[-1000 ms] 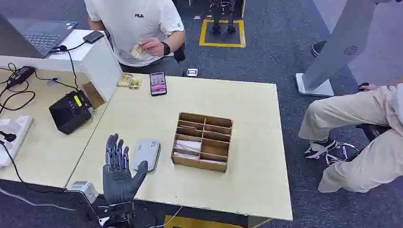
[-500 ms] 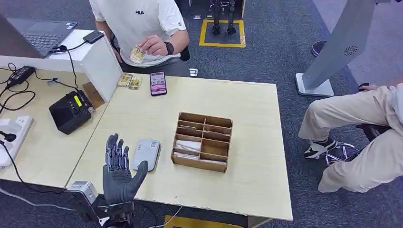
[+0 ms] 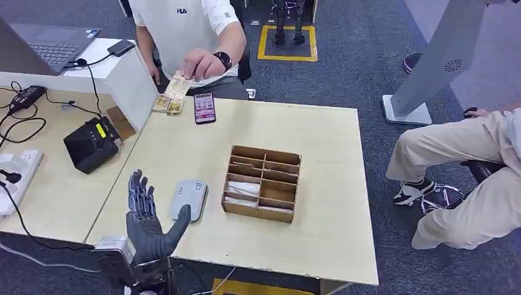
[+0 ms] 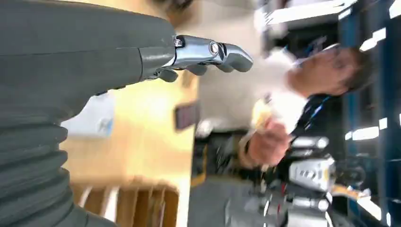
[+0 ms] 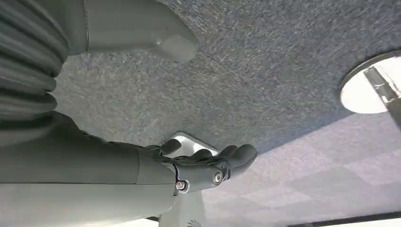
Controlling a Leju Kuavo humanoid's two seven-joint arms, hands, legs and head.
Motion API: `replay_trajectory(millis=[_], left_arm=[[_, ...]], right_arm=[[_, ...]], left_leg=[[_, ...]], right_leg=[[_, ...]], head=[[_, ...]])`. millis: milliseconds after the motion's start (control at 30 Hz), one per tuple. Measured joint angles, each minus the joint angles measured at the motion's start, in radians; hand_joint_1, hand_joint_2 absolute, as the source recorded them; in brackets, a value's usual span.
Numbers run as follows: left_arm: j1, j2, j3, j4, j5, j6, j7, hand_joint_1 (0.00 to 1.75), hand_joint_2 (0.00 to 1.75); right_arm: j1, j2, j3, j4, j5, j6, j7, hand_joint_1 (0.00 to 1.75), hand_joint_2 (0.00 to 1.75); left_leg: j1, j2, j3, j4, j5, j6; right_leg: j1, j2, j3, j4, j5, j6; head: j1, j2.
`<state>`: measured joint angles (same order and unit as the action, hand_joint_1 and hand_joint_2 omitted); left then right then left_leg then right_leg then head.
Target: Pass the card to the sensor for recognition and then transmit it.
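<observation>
A person across the table holds a yellowish card (image 3: 179, 86) out over the far edge; the same card (image 4: 259, 115) appears blurred in the left wrist view. Two more cards (image 3: 168, 106) lie on the table beside a phone. The grey sensor pad (image 3: 188, 199) lies flat near the front edge. My left hand (image 3: 146, 222) is raised just left of the sensor, fingers spread, holding nothing. My right hand (image 5: 198, 165) hangs over the carpet, fingers loosely extended and empty.
A wooden compartment box (image 3: 262, 182) stands right of the sensor. A phone (image 3: 204, 107) lies at the far edge. A black device (image 3: 92, 144) and cables sit on the left desk. A seated person's legs (image 3: 461, 160) are at the right.
The person has reached the card forward and down toward the table. My left hand has shifted slightly left, still spread.
</observation>
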<state>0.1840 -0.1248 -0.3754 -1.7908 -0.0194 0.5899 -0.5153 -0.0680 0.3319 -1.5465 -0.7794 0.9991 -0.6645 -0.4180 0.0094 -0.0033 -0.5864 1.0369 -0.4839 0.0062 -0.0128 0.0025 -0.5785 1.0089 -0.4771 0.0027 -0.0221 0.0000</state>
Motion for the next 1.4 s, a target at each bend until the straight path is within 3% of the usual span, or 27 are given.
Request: replay_trajectory(millis=[67,133,300,400,633,900,1100,1133,1167,1400], left_arm=[[-0.049,-0.014,0.0,0.041,-0.132,0.068,-0.007,0.0,1.75],[-0.099,-0.032,0.0,0.083,-0.219,0.097,-0.011,0.0,1.75],[-0.23,-0.095,0.048,0.191,-0.403,0.106,-0.013,0.0,1.75],[-0.301,-0.124,0.107,0.251,-0.511,0.108,-0.053,0.0,1.75],[-0.435,-0.162,0.268,0.388,-0.815,0.109,-0.068,0.0,1.75],[-0.517,-0.183,0.407,0.423,-1.137,0.109,0.022,0.0,1.75],[-0.532,-0.19,0.435,0.419,-1.253,0.111,0.082,0.0,1.75],[-0.532,-0.19,0.435,0.417,-1.255,0.111,0.084,0.42,1.75],[-0.532,-0.19,0.436,0.416,-1.251,0.111,0.084,1.75,1.75],[-0.532,-0.191,0.436,0.399,-1.146,0.111,0.054,1.75,1.75]], right_arm=[[-0.001,0.0,0.0,0.001,0.002,0.0,-0.015,0.0,1.75],[-0.001,0.0,0.0,0.003,0.003,0.0,-0.032,0.0,1.75],[-0.004,0.0,0.0,0.008,0.031,0.0,-0.043,0.0,1.75],[-0.007,0.0,0.0,0.014,0.039,0.0,-0.061,0.0,1.75],[-0.017,0.0,0.0,0.031,0.055,0.0,-0.082,0.0,1.75],[-0.028,0.0,0.0,0.061,0.069,0.0,-0.114,0.0,1.75],[-0.035,0.0,0.0,0.079,0.064,0.0,-0.133,0.0,1.75],[-0.035,0.0,0.0,0.081,0.062,0.0,-0.133,0.0,1.75],[-0.036,0.0,0.0,0.084,0.061,0.0,-0.134,0.0,1.75],[-0.037,0.0,0.0,0.089,0.051,0.0,-0.143,0.0,1.75]], left_leg=[[0.0,0.0,0.0,0.0,0.0,0.0],[0.0,-0.001,0.0,0.0,0.001,0.0],[0.0,0.0,0.0,0.0,0.002,0.0],[0.0,-0.001,0.0,0.0,0.004,-0.001],[0.0,0.0,0.001,0.0,0.004,-0.001],[0.0,0.0,0.0,0.0,0.004,-0.001],[0.0,0.0,0.0,0.0,0.004,-0.001],[0.0,0.0,0.0,0.0,0.004,-0.001],[0.0,0.0,0.0,0.0,0.004,-0.001],[0.0,0.0,0.0,0.0,0.004,-0.001]], right_leg=[[0.0,-0.001,0.001,0.0,0.0,0.0],[0.0,-0.001,0.001,0.0,0.001,-0.001],[0.0,0.0,0.001,0.0,0.003,-0.001],[0.0,-0.001,0.001,0.0,0.003,-0.001],[0.0,0.0,0.0,0.001,0.003,-0.001],[0.0,0.001,0.0,0.001,0.003,-0.001],[0.0,0.001,0.0,0.001,0.003,-0.001],[0.0,0.001,0.0,0.001,0.003,-0.001],[0.0,0.001,0.0,0.001,0.003,-0.001],[0.0,0.001,0.0,0.001,0.003,-0.001]], head=[[0.0,0.0],[0.0,0.0],[0.0,0.0],[0.0,0.0],[0.0,0.0],[0.0,0.0],[0.0,0.0],[0.0,0.0],[0.0,0.0],[0.0,0.0]])
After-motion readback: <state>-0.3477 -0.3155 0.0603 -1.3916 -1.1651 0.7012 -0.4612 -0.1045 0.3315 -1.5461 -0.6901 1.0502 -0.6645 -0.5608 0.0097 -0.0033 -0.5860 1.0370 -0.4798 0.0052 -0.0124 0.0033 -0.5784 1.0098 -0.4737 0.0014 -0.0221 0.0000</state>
